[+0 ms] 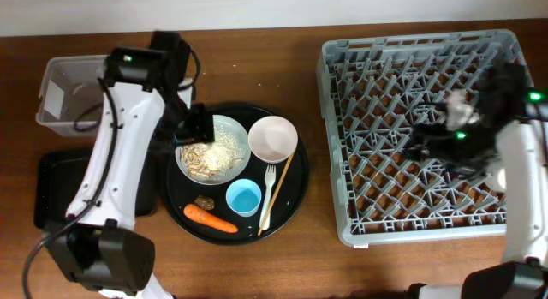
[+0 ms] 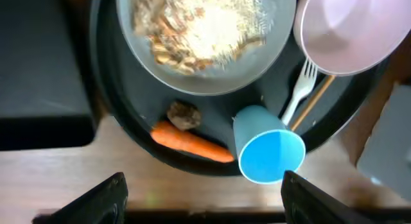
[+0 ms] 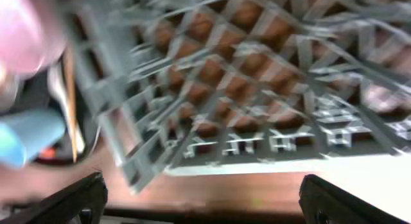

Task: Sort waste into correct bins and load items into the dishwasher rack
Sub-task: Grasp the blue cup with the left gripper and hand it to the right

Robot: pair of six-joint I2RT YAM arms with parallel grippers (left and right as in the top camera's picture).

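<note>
The pale grey plate-bowl [image 1: 212, 149], filled with beige crumbly scraps [image 2: 199, 28], sits upper left on the round black tray [image 1: 295, 196], left of centre in the overhead frame. The pink bowl [image 1: 272, 138] lies just right of it. Below them are the light-blue cup [image 1: 243, 197], white fork [image 1: 269, 194], wooden chopstick [image 1: 278, 189], carrot [image 1: 210, 218] and brown lump [image 1: 204, 201].

The left arm hides the plate-bowl's left rim. The left fingers [image 2: 106, 197] are spread wide and empty.

The arm partly covers the black rectangular tray [image 1: 56, 192]; the clear tub [image 1: 68, 95] stands above it.

The dishwasher rack [image 1: 411, 128] fills the right side of the counter [image 1: 257, 59]. The right fingers [image 3: 83, 198] are wide apart and hold nothing. The right wrist view is motion-blurred.
</note>
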